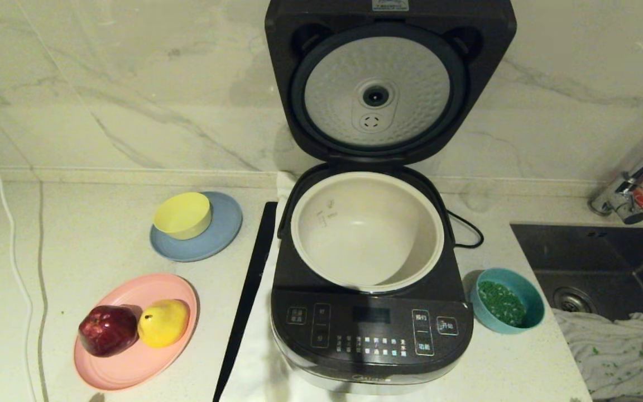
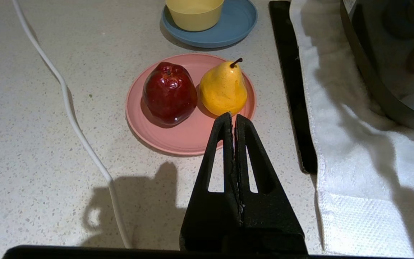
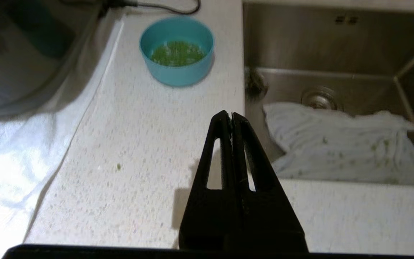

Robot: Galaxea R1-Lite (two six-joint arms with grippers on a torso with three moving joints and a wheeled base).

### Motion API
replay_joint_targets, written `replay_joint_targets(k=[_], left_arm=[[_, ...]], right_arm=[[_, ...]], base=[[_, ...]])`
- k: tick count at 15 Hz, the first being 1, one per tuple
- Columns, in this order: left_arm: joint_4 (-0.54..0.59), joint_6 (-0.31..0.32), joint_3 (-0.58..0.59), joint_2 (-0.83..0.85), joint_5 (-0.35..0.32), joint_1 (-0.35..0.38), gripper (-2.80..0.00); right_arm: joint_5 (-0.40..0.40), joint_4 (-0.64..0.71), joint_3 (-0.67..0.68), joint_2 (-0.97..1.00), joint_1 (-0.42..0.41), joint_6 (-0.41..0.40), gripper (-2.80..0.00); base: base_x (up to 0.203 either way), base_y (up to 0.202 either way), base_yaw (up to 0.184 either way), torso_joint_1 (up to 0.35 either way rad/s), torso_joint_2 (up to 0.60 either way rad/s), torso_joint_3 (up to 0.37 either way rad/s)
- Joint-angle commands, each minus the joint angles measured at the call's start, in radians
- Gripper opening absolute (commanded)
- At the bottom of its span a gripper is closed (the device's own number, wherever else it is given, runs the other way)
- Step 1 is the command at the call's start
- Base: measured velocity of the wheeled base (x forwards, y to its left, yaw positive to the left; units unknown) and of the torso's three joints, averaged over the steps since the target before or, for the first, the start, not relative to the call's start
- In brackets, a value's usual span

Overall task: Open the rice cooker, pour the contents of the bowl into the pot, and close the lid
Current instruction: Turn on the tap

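Beside smooth round teal bowl (image 3: 176,50) w/ green bits (image 3: 176,54), right hand (image 3: 231,114) pressed together.

- One rice cooker (image 1: 370,312), the landmark.
- Two bowls: a teal bowl (image 1: 508,307) just right of it, a yellow bowl (image 1: 182,215) to its left.
- Two plates left of it: a blue plate (image 1: 218,241), a pink plate (image 1: 132,368).
- Two fruits: an apple (image 1: 108,330), a pear (image 1: 163,322).
- Two grippers: left gripper (image 2: 233,116), right gripper (image 3: 231,114).

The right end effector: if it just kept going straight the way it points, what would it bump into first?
Probably the teal bowl of green bits. The right end effector, shut and above bare counter, points roughly that way; its line may pass slightly to the sink side, and depth is unclear.
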Motion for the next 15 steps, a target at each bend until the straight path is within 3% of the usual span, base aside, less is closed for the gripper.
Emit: replay_joint_targets(k=[1, 3, 5, 12, 15], left_arm=[[-0.001, 0.0, 0.008, 0.0, 0.002, 0.0, -2.8], [-0.001, 0.0, 0.008, 0.0, 0.002, 0.0, -2.8], [-0.001, 0.0, 0.008, 0.0, 0.002, 0.0, -2.8], [-0.001, 0.0, 0.008, 0.0, 0.002, 0.0, -2.8], [-0.001, 0.0, 0.008, 0.0, 0.002, 0.0, -2.8]], right_arm=[[-0.013, 0.074, -0.143, 0.002, 0.0, -0.002, -2.8], [-0.024, 0.149, -0.242, 0.024, 0.0, -0.067, -2.8], [-0.05, 0.141, -0.283, 0.146, -0.001, -0.106, -2.8], [-0.155, 0.008, -0.528, 0.766, -0.012, -0.145, -2.8], [-0.225, -0.096, -0.625, 1.045, -0.055, -0.153, -2.8]], base=[[0.0, 0.0, 0.0, 0.0, 0.0, 0.0], [0.0, 0.0, 0.0, 0.0, 0.0, 0.0], [0.0, 0.0, 0.0, 0.0, 0.0, 0.0], [0.0, 0.0, 0.0, 0.0, 0.0, 0.0], [0.0, 0.0, 0.0, 0.0, 0.0, 0.0]])
